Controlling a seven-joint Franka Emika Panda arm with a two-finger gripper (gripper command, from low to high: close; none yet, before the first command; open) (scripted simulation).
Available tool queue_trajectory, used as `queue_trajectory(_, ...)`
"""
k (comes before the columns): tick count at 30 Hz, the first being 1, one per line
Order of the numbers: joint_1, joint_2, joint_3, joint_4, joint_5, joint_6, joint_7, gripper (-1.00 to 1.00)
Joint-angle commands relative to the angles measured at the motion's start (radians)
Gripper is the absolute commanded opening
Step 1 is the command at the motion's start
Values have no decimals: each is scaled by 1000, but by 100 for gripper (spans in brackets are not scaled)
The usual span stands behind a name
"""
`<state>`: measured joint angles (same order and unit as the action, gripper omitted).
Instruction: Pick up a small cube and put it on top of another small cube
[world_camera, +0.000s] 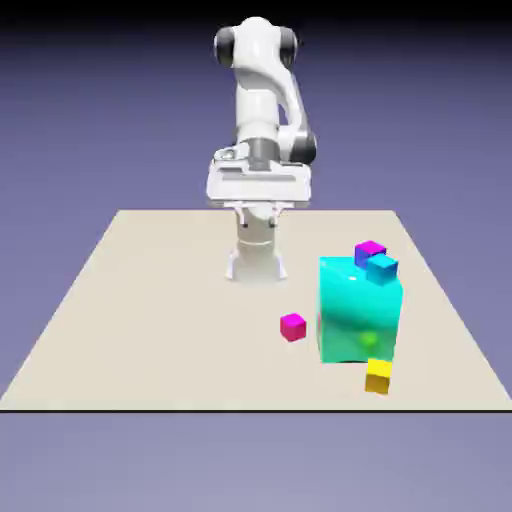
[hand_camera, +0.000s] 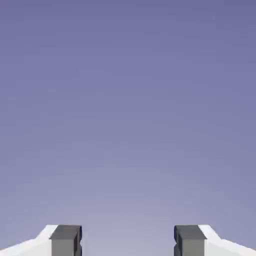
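The yellow cube (world_camera: 378, 376) lies nearest, at five o'clock on the bench (world_camera: 150, 330), just before a big cyan block (world_camera: 359, 310). A magenta cube (world_camera: 293, 326) sits beside the block at nine o'clock. On top of the block sit a purple cube (world_camera: 367, 249) and a blue cube (world_camera: 383, 265). The claw (hand_camera: 128, 242) hangs wide apart, empty.

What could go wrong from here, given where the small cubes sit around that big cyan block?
1. The purple cube and blue cube sit close together by the large cyan block's top edge; the open gripper may knock one while grasping the other.
2. The yellow cube lies near the table's front edge and could be pushed off.
3. The hand view shows only backdrop, so no cube is sighted yet; the magenta cube looks easiest.
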<state>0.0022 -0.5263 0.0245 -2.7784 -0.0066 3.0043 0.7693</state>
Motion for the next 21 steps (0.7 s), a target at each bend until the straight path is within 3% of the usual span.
queue_trajectory(1, -8, 36, 20, 26, -5, -27, 23, 0)
queue_trajectory(21, -171, 761, 426, 551, -115, -569, 492, 0)
